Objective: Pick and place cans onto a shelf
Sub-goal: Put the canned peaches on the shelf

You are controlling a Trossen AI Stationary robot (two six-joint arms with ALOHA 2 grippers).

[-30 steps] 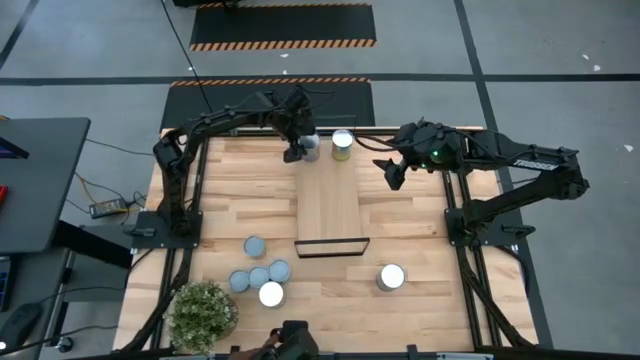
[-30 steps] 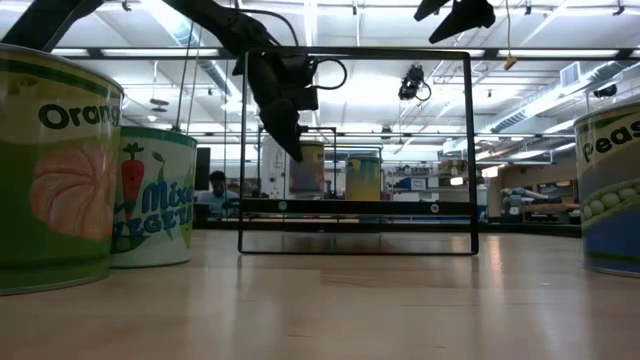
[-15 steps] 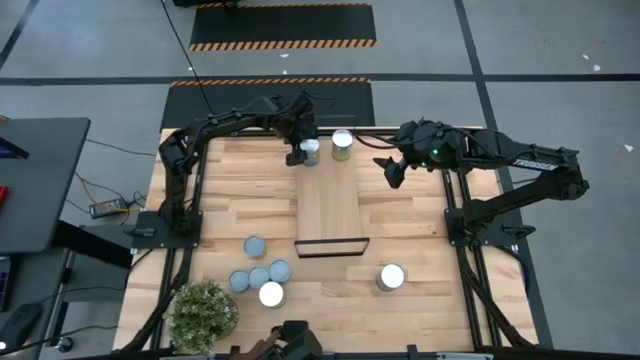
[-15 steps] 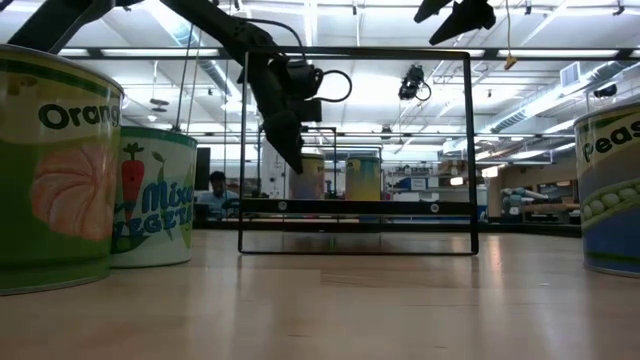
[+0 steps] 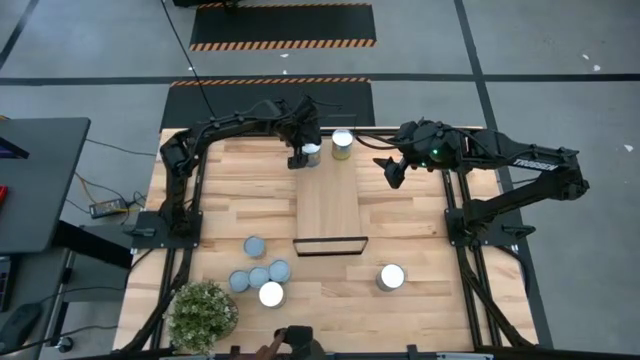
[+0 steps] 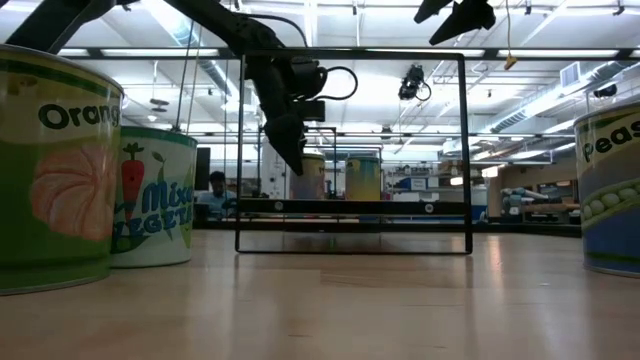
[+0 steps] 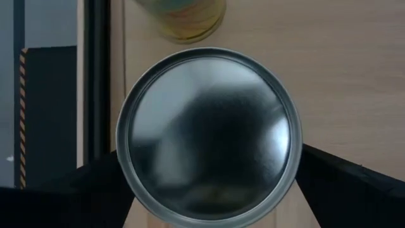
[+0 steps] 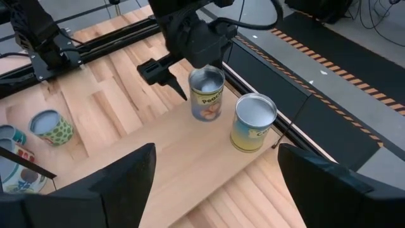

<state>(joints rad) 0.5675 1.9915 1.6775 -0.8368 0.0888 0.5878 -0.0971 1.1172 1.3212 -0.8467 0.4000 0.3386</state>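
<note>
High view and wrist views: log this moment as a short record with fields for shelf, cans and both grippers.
shelf: light-wood board, black frame at its near end
cans on shelf: two, side by side at the far end; one under the left gripper, another beside it
cans on table: six; a group of five near the plant, a single can on the right
left gripper: closed on the shelf can
right gripper: open, empty, above the table right of the shelf

Grey floor with hazard-striped black mats; a dark desk, perhaps, at left.
</note>
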